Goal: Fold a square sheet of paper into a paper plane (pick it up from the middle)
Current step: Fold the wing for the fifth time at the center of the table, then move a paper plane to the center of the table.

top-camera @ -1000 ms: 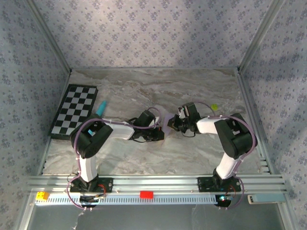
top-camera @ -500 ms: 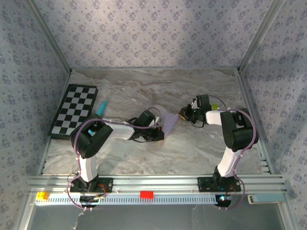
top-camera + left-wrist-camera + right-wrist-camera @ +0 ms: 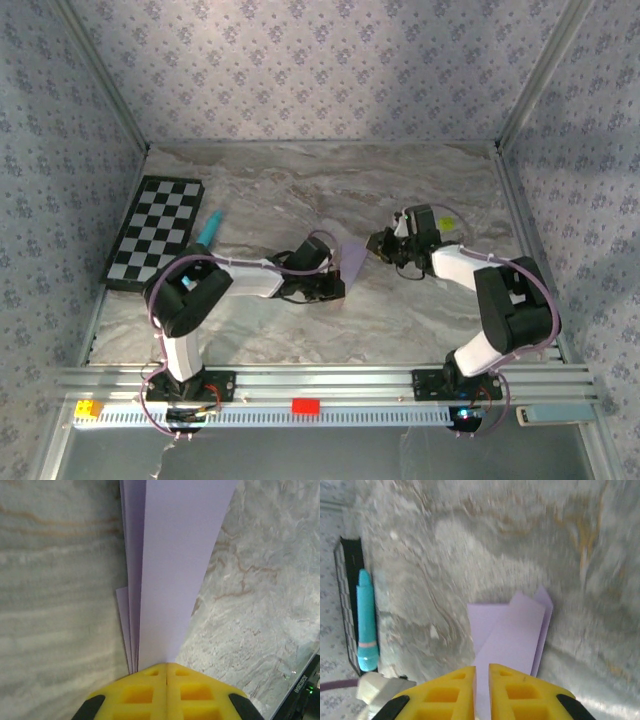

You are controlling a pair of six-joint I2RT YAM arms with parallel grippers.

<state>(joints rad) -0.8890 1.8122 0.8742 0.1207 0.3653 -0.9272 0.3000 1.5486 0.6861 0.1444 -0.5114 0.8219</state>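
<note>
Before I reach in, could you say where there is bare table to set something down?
Free: the far strip of table along the back wall, right of the checkerboard; also the near strip between the arm bases. Crowded: the middle, where the left claw and right claw flank the folded paper; a pen lies by the checkerboard.

The sheet of paper (image 3: 352, 258) is pale lilac, plain and unmarked. It is folded into a narrow layered shape, not spread as a flat square. From above it sits well to the right of the checkered board (image 3: 155, 232), about level with that board's near end. Whether it touches the desk cannot be told. The left hand (image 3: 166, 666) pinches one end between closed fingers, and from there several stacked layers run away in long straight edges, slightly fanned. In the right wrist view the paper (image 3: 512, 630) shows overlapping flaps with one pointed corner.
</note>
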